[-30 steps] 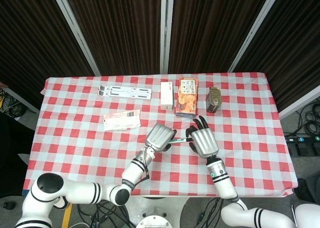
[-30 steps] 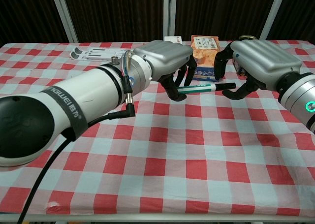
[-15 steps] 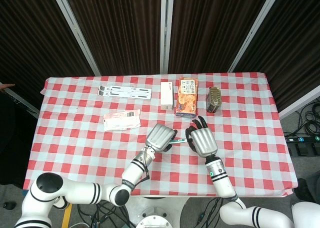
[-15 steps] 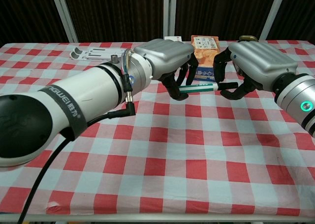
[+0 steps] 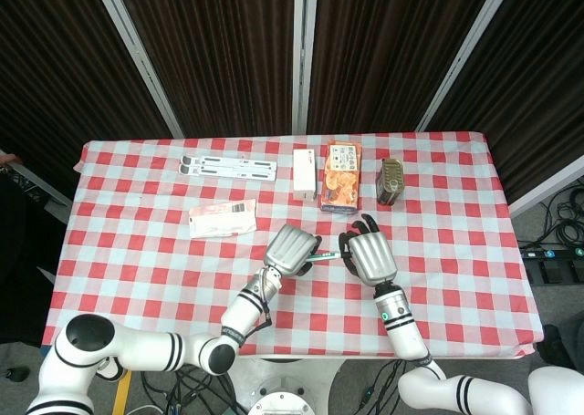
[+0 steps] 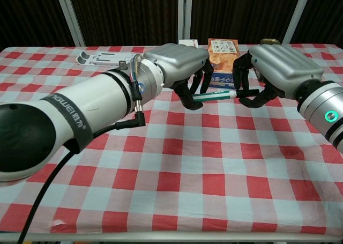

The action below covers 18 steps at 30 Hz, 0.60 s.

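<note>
Left hand (image 6: pixel 179 67) is gripping the green marker (image 6: pixel 214 96); right hand (image 6: pixel 273 72) is clamping its cap end. Judgement: pulling straight along the barrel is advisable.

The left hand (image 6: pixel 179 61) and right hand (image 6: pixel 281 67) have backs of smooth silvery shell with a satin sheen, metal or painted plastic (hard to tell which), over matt black fingers (image 6: pixel 188 96). Between them sits a marker (image 6: pixel 214 96) of glossy green and white plastic. A checked cloth (image 6: pixel 214 169), matt and woven, covers the tabletop. The snack box (image 5: pixel 341 178) looks like printed card with a slight gloss, and the tin (image 5: pixel 391 179) is dull golden metal.
</note>
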Tool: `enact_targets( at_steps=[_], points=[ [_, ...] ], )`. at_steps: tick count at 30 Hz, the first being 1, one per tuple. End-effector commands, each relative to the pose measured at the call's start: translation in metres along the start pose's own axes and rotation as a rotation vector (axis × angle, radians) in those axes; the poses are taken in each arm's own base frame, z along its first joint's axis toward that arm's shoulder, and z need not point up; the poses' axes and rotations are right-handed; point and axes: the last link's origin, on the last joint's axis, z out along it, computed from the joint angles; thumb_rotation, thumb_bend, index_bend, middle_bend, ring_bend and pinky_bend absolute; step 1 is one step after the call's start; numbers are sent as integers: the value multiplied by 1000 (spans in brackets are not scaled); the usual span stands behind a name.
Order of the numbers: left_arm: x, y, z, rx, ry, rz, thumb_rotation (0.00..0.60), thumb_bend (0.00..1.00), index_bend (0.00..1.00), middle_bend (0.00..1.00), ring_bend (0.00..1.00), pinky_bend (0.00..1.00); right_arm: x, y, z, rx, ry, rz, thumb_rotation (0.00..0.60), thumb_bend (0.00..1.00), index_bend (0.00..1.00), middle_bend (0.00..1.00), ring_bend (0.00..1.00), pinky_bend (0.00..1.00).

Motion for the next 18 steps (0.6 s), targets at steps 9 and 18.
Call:
enact_targets(
  at_steps=[9,18],
  points=[
    [-5,-20,-6,40,-6,17,600,416,567,622,958,889,-4,20,-8,-54,-1,-6,600,283,780,661,317,186],
    [-32,-66,-18,107,-30,53,600,411,564,622,958,889,-18,50,-17,-132,-40,2,600,282,786,655,316,185]
  ],
)
